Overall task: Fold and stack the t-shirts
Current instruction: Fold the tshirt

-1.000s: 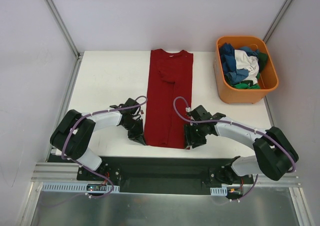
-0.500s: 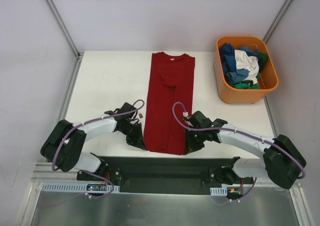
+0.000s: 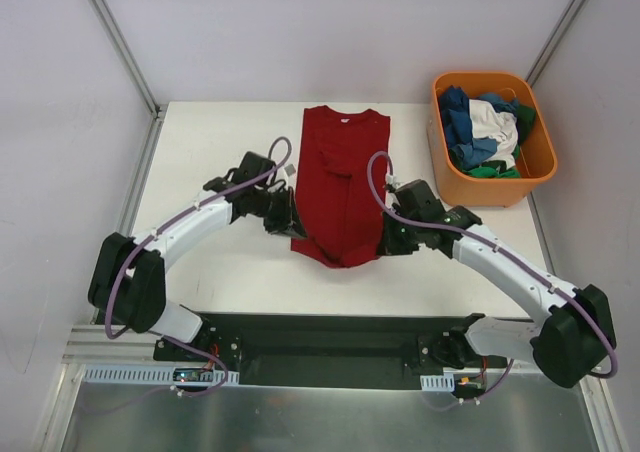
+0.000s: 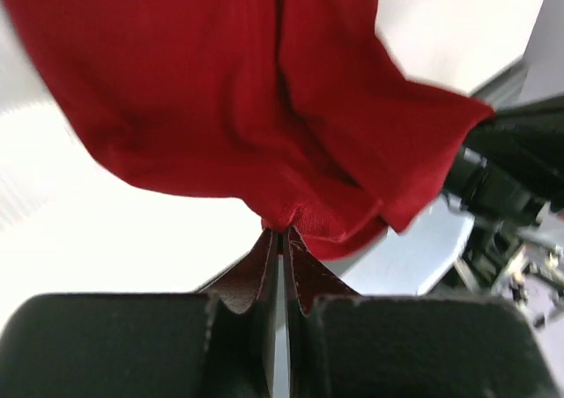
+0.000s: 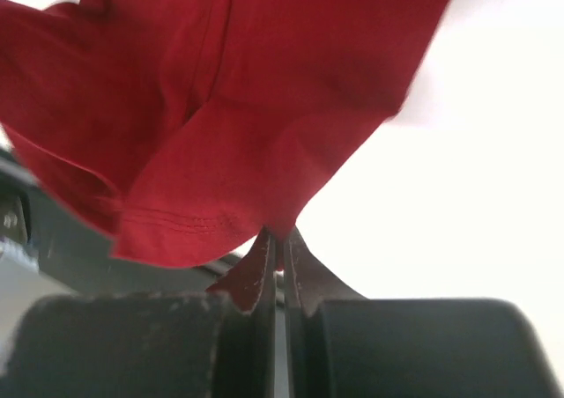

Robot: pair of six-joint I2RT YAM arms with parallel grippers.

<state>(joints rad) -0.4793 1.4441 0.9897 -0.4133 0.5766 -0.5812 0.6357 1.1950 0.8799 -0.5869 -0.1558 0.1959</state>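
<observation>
A large dark red t-shirt [image 3: 340, 177] lies lengthwise in the middle of the white table, sleeves folded in, collar at the far end. My left gripper [image 3: 293, 217] is shut on its near left hem corner, and my right gripper [image 3: 384, 234] is shut on its near right hem corner. Both hold the hem lifted above the table, so the near edge sags between them. The left wrist view shows the pinched red cloth [image 4: 264, 107] hanging ahead of the shut fingers. The right wrist view shows the same cloth [image 5: 238, 107]. Blue, white and green t-shirts [image 3: 487, 130] lie bundled in the orange tub.
The orange plastic tub [image 3: 455, 188] stands at the table's far right corner. Bare white table [image 3: 210, 152] lies left of the red shirt. A black rail runs along the near edge, and grey walls enclose the table on the left, right and back.
Both grippers have lifted the near hem off the table and carried it away from the near edge toward the collar. The shirt's visible length has shortened.
</observation>
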